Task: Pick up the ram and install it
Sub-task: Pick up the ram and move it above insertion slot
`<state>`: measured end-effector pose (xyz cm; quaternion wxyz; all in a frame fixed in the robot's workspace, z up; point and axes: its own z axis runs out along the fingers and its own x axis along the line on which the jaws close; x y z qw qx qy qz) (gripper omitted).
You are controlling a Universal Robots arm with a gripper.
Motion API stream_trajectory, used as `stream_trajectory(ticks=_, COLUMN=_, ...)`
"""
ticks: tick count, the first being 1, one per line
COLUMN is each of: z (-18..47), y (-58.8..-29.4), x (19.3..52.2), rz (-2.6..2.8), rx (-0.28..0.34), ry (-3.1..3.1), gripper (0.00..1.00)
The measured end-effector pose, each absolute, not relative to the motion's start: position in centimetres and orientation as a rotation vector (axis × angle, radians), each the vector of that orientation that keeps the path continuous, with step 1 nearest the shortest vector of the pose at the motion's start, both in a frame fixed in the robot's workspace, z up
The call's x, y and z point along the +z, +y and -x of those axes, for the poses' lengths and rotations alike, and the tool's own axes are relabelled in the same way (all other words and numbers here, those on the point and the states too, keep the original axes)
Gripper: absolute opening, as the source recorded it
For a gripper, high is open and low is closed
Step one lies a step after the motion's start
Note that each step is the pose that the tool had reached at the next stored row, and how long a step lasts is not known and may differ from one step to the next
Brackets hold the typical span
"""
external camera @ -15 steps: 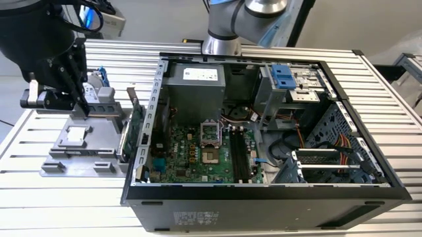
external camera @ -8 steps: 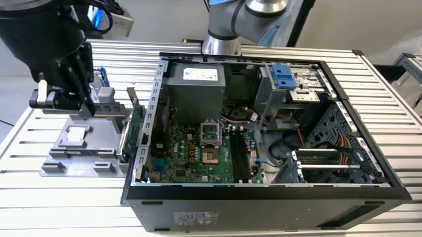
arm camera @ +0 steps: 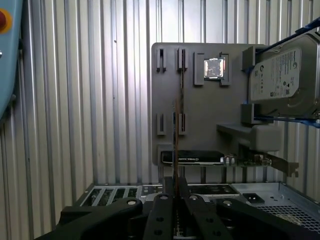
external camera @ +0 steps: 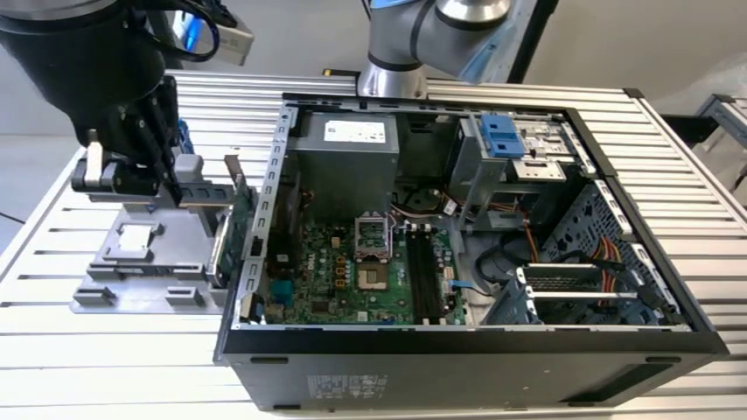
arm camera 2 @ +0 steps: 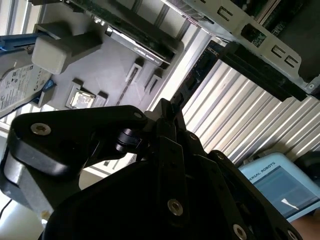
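Ram (arm camera: 175,145) clamped in the pincer (arm camera: 175,187) over the grey parts tray (arm camera: 200,115) — outside the open PC case (external camera: 467,350).

In the first wrist view the ram shows edge-on as a thin dark strip running out from between the closed pincer fingers, just beside the tray's long narrow slot (arm camera: 181,95); can't tell if it touches the tray. The tray also carries a square chip (arm camera: 214,68), a hard drive (arm camera: 282,75) in a blue frame and an expansion card (arm camera: 200,158) with a metal bracket. The tray lies on the slatted worktop (external camera: 117,350), on the exterior view's left of the case — motherboard (external camera: 350,271) exposed inside.
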<state>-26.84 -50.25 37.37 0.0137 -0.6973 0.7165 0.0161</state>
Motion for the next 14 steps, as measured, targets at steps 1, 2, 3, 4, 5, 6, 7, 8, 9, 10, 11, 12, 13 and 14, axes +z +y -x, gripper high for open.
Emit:
stream_trajectory(ticks=1, z=26.7, y=-50.3, x=37.4, rz=2.172, rx=0.05, ry=2.231, gripper=0.0)
stream_trajectory(ticks=2, z=26.5, y=-50.3, x=37.4, rz=2.172, rx=0.05, ry=2.232, gripper=0.0)
stream_trajectory(ticks=3, z=26.4, y=-50.3, x=37.4, rz=2.172, rx=0.05, ry=2.232, gripper=0.0)
stream_trajectory(ticks=4, z=26.2, y=-50.3, x=37.4, rz=2.172, rx=0.051, ry=2.232, gripper=0.0)
stream_trajectory(ticks=5, z=26.1, y=-50.3, x=37.4, rz=2.172, rx=0.051, ry=2.232, gripper=0.0)
stream_trajectory(ticks=6, z=25.9, y=-50.3, x=37.4, rz=2.172, rx=0.051, ry=2.232, gripper=0.0)
stream_trajectory(ticks=7, z=25.7, y=-50.3, x=37.4, rz=2.172, rx=0.051, ry=2.232, gripper=0.0)
stream_trajectory(ticks=8, z=25.6, y=-50.3, x=37.4, rz=2.172, rx=0.051, ry=2.232, gripper=0.0)
stream_trajectory(ticks=9, z=25.4, y=-50.3, x=37.4, rz=2.172, rx=0.051, ry=2.232, gripper=0.0)
stream_trajectory(ticks=10, z=25.3, y=-50.3, x=37.4, rz=2.172, rx=0.051, ry=2.232, gripper=0.0)
stream_trajectory(ticks=11, z=25.1, y=-50.3, x=37.4, rz=2.172, rx=0.051, ry=2.232, gripper=0.0)
stream_trajectory(ticks=12, z=25.0, y=-50.3, x=37.4, rz=2.172, rx=0.051, ry=2.232, gripper=0.0)
stream_trajectory(ticks=13, z=24.9, y=-50.3, x=37.4, rz=2.172, rx=0.051, ry=2.232, gripper=0.0)
stream_trajectory(ticks=14, z=24.7, y=-50.3, x=37.4, rz=2.172, rx=0.051, ry=2.232, gripper=0.0)
